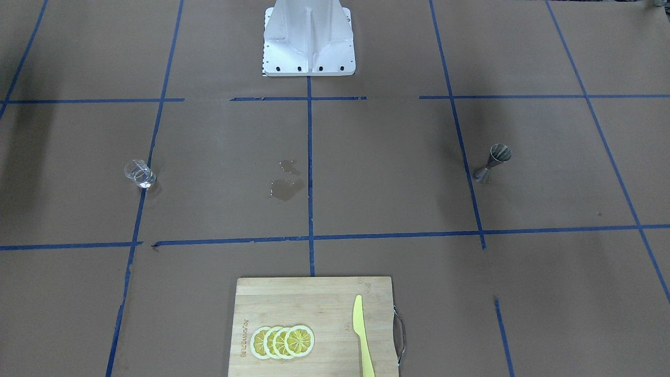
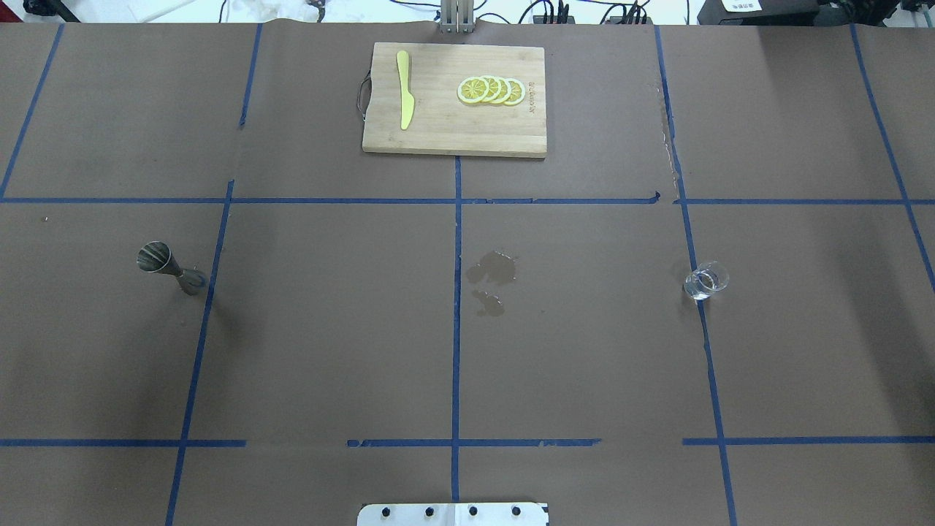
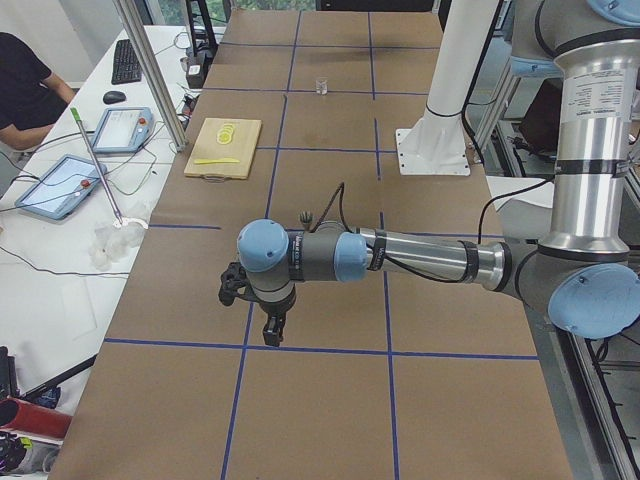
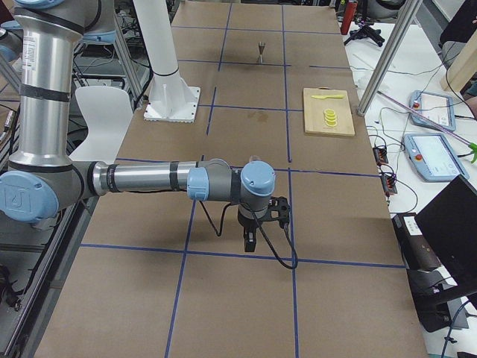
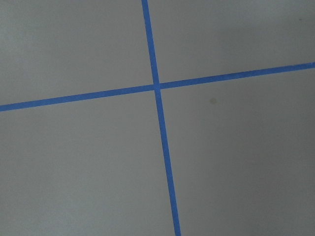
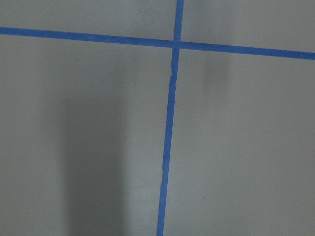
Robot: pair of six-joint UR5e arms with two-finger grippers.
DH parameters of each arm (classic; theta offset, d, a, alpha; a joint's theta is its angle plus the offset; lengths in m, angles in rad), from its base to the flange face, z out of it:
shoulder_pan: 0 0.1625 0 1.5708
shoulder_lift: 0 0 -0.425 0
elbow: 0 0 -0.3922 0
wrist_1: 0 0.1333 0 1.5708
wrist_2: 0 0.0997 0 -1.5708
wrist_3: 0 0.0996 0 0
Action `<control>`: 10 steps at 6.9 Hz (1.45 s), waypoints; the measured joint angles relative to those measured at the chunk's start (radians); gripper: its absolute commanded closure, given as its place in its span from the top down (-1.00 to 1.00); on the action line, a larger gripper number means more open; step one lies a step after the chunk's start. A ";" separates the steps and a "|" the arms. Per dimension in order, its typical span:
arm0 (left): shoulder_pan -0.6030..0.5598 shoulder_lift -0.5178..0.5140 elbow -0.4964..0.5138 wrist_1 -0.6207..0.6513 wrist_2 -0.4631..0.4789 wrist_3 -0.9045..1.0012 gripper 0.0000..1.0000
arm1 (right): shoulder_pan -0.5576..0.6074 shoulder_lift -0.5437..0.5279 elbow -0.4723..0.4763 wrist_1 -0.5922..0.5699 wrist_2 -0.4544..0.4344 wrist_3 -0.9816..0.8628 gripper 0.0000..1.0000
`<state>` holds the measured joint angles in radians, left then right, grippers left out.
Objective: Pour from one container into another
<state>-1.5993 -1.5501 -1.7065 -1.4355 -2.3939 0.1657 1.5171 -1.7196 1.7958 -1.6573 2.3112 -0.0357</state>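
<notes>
Glass cup (image 1: pixel 140 174) and steel jigger (image 1: pixel 492 164) stand upright and well apart on the brown-papered table (image 2: pixel 329 351), the cup on the robot's right, the jigger on its left. The cup's foot touches a line of blue tape (image 2: pixel 456 365). The jigger stands just beside another line, wide cone upward. A little clear liquid appears to sit in the cup, though the glass is too small to be sure. Between the two, near the centre line, a dark wet patch (image 1: pixel 287 188) marks the paper in two blotches.

Neither arm shows in the overhead or front views. Seen from the table's ends, each reaches out low and level over its own end of the table, far from both vessels. The left gripper (image 3: pixel 272 335) points down above a tape line, as does the right gripper (image 4: pixel 250 245). Whether the fingers of either are parted or closed cannot be told from these side views, and nothing is seen between them. Both wrist cameras show only bare paper and crossing tape.

At the far edge from the robot's white base (image 1: pixel 309 39) lies a wooden board (image 1: pixel 314 303). On it are four overlapping lemon slices (image 1: pixel 282 342), with a yellow knife (image 1: pixel 362 335) lying apart from them.
</notes>
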 measured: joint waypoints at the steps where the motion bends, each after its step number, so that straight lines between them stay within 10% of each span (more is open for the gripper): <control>1: 0.001 -0.003 0.001 -0.001 0.000 -0.016 1.00 | -0.001 0.000 0.000 -0.001 -0.007 0.001 1.00; 10: 0.014 0.010 -0.007 -0.318 -0.010 -0.041 1.00 | -0.013 0.001 0.004 0.008 0.031 0.006 1.00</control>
<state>-1.5858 -1.5397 -1.7138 -1.7533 -2.4040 0.1243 1.5043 -1.7189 1.8002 -1.6496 2.3419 -0.0297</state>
